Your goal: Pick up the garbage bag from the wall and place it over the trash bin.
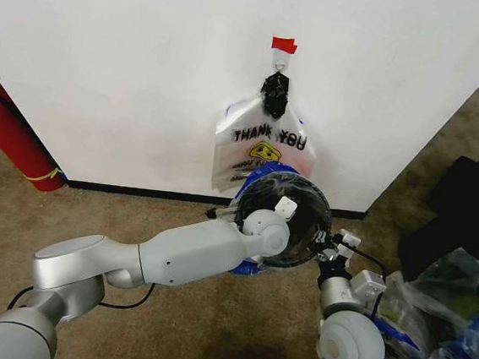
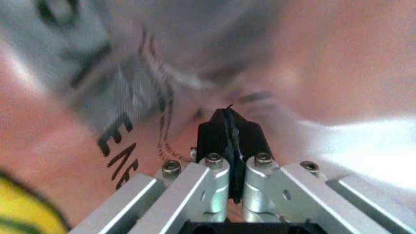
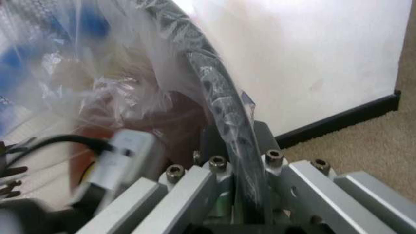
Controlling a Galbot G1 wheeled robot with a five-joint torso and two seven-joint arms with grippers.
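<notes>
The trash bin (image 1: 315,205), black wire mesh, stands upright on the carpet by the wall with its mouth up. The garbage bag (image 1: 255,179), thin translucent plastic with a blue patch, is stretched over it. My left arm reaches into the bin's mouth. In the left wrist view my left gripper (image 2: 229,116) is shut on a fold of the garbage bag (image 2: 123,97), with black lettering and yellow close by. My right gripper (image 1: 333,241) is at the bin's right rim. The right wrist view shows my right gripper (image 3: 237,144) shut on the film-covered mesh rim (image 3: 217,92).
A "THANK YOU" smiley bag (image 1: 264,139) hangs from a hook under red tape (image 1: 284,44) on the white wall, just behind the bin. A red fire extinguisher (image 1: 14,137) leans at the left. Bulky clear bags (image 1: 449,293) and dark items crowd the right.
</notes>
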